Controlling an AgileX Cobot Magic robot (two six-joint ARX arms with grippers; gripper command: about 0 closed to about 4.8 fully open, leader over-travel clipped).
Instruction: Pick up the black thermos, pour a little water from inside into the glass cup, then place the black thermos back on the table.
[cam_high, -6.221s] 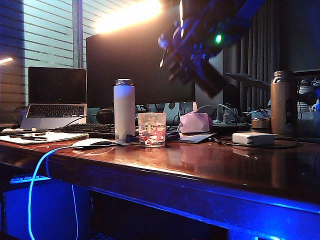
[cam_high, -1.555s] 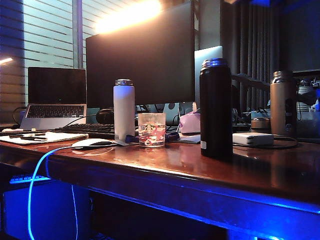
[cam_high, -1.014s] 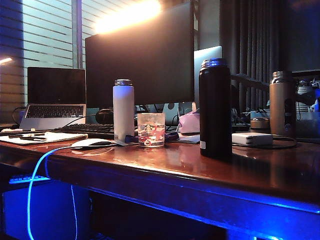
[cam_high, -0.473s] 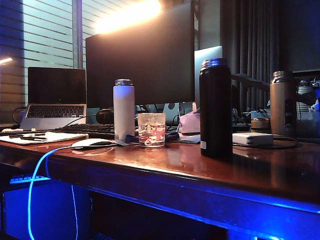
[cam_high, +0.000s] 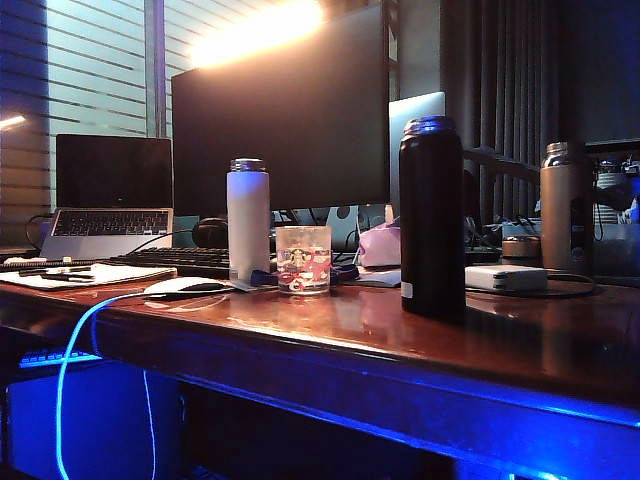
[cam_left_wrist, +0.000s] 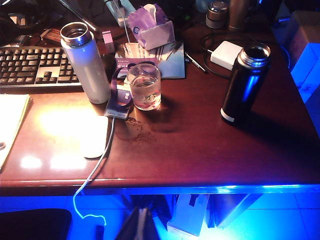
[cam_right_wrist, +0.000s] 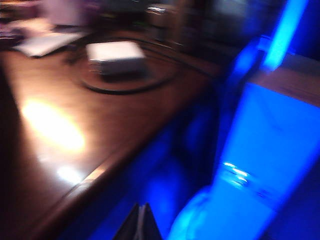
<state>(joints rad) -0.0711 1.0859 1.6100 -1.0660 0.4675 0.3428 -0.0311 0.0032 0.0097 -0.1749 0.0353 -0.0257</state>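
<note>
Apparently Poured: Thermos Back on Its Base, Water in the Cup

Seemingly near its end, the job shows the black thermos upright and uncapped on the glossy reddish tabletop, well apart from the glass cup, which the left wrist view shows holding water. A few drops lie on the wood just beside the cup. Neither arm appears in the exterior view. The left claw hangs off the front edge of the tabletop, its fingers together and empty; the right claw, seen through a blurred frame beyond the tabletop's corner, is likewise pinched shut on nothing. Judged from this, pouring and set-down are done and little is left. The cup carries a round green-and-white logo with red markings; its lettering is too small to read, as is the thermos's white label near the base. A white bottle stands beside the cup.
</note>
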